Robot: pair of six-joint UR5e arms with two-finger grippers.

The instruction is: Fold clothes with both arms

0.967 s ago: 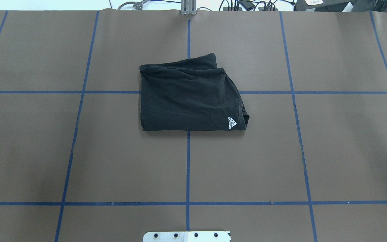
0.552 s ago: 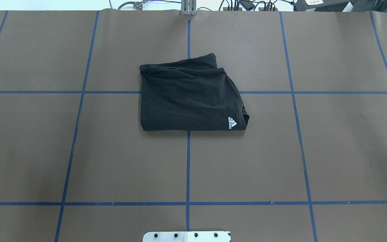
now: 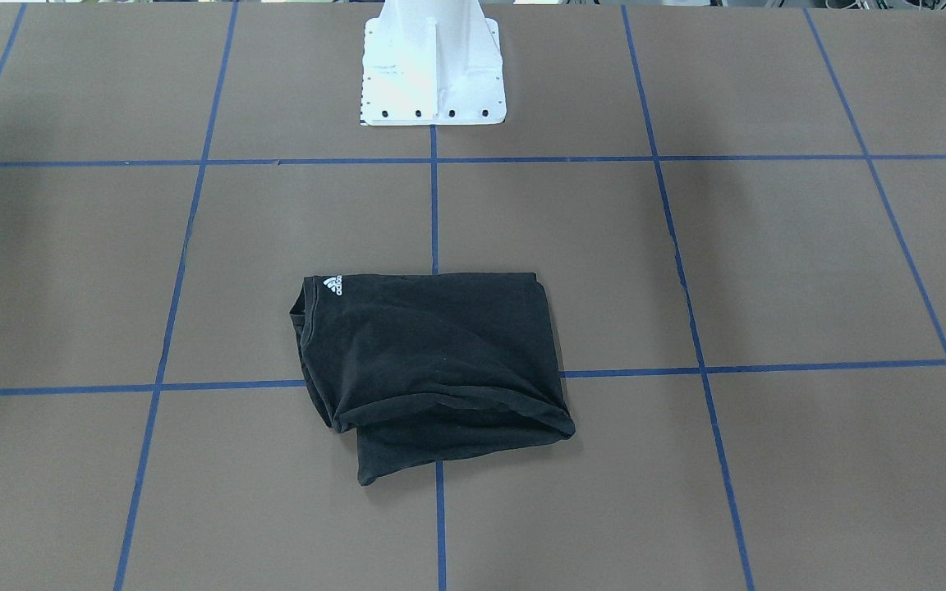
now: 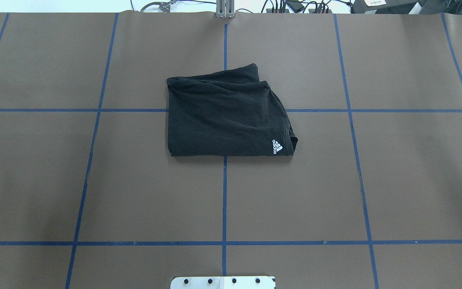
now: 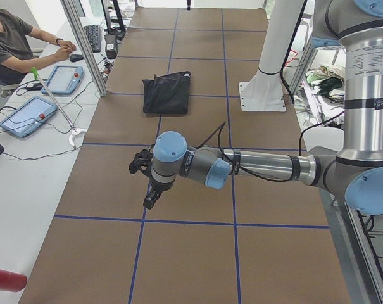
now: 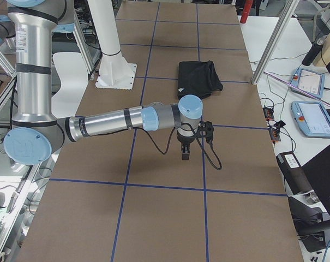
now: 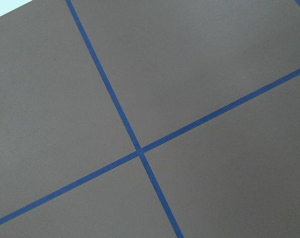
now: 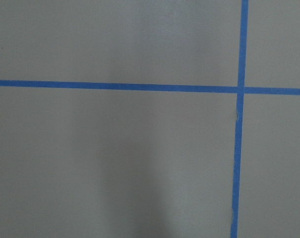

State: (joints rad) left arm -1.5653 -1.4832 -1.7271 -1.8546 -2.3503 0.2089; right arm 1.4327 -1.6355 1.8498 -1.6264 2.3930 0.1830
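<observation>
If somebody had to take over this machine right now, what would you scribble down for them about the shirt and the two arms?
Left pincer: hangs over bare table, away from the shirt; open or shut, cannot tell.
Right pincer: likewise, toward the other end; cannot tell.
Shirt: mid-table, folded into a compact bundle, logo up, touched by neither pincer.
Done: the folding, seemingly.
Left: perhaps tidy the lower layer poking out at the far edge.

This is looking like a robotics lab: the left arm (image 5: 261, 166) is stretching over a brown table (image 4: 415, 180) gridded with blue tape (image 4: 224, 200), while a person (image 5: 11, 41) is sitting at a white bench (image 5: 14, 190) with control tablets (image 5: 23, 117) (red-buttoned).
</observation>
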